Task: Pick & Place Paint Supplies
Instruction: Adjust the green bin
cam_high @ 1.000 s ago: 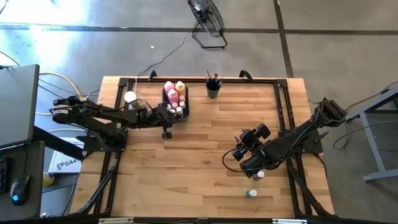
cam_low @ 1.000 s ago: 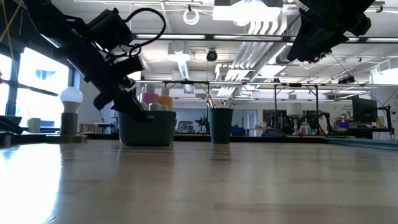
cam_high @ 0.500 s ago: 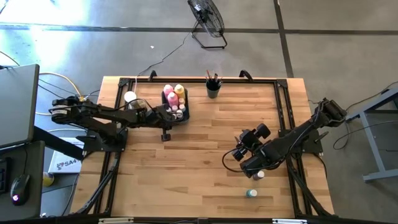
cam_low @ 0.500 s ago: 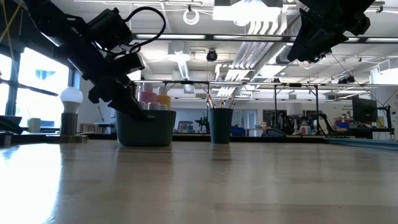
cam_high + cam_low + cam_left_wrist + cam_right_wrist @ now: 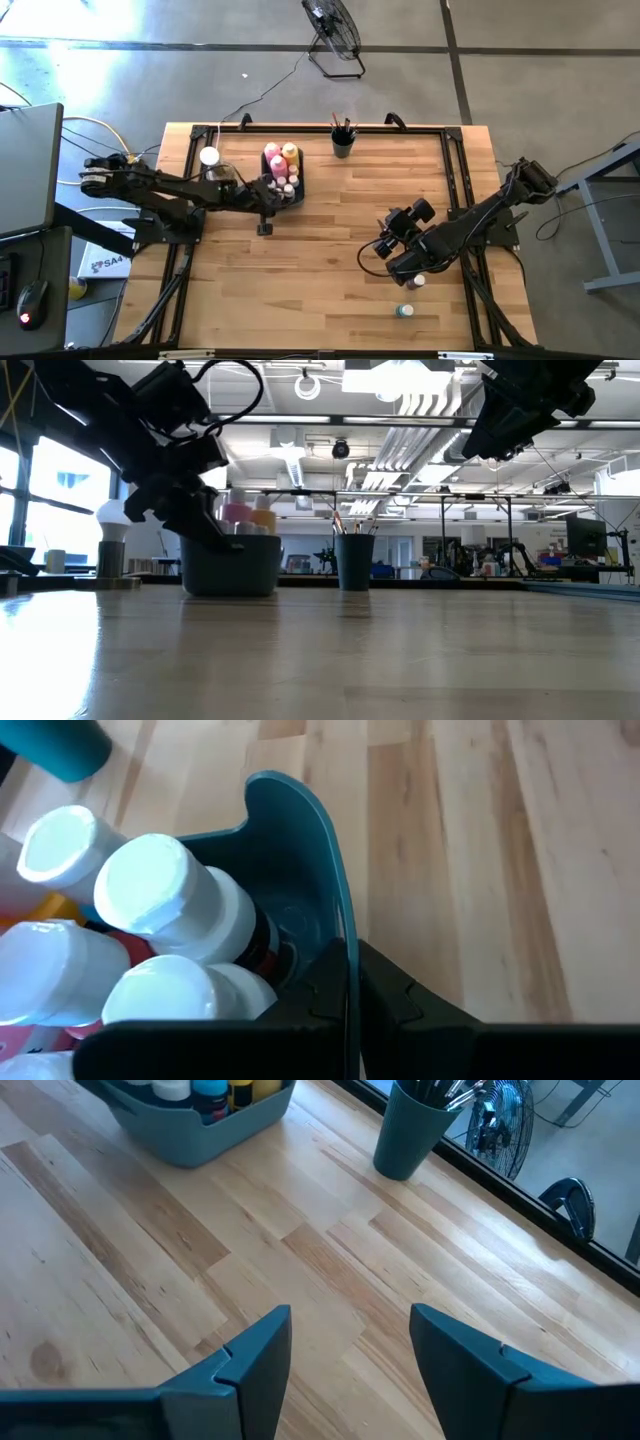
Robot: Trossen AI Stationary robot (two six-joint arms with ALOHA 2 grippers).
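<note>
The left gripper (image 5: 345,995) is clamped on the rim of the blue bin (image 5: 320,850), one finger inside the wall and one outside, so it grips the bin itself. In the high view the bin (image 5: 296,193) sits toward the far side of the wooden table (image 5: 330,260), left of the dark cup (image 5: 343,146). The cup holds the paintbrushes (image 5: 343,125), which stand upright in it.

Inside the bin stand the pink squeeze bottle (image 5: 272,154) and the yellow squeeze bottle (image 5: 290,152), at the bin's far end, with the small white-capped paint bottles (image 5: 165,900) packed at the end where the left gripper holds the rim.

The white light bulb in a grey cylindrical holder (image 5: 209,157) stands left of the bin, near the table's far left corner.

The right gripper (image 5: 350,1350) hangs above the table, well apart from the bin on its right, with its fingers spread and nothing between them. Two more small paint bottles stand far from the bin, near the table's front right: a white-capped one (image 5: 414,283) just beside the right arm and a teal one (image 5: 403,311) nearer the front edge.
</note>
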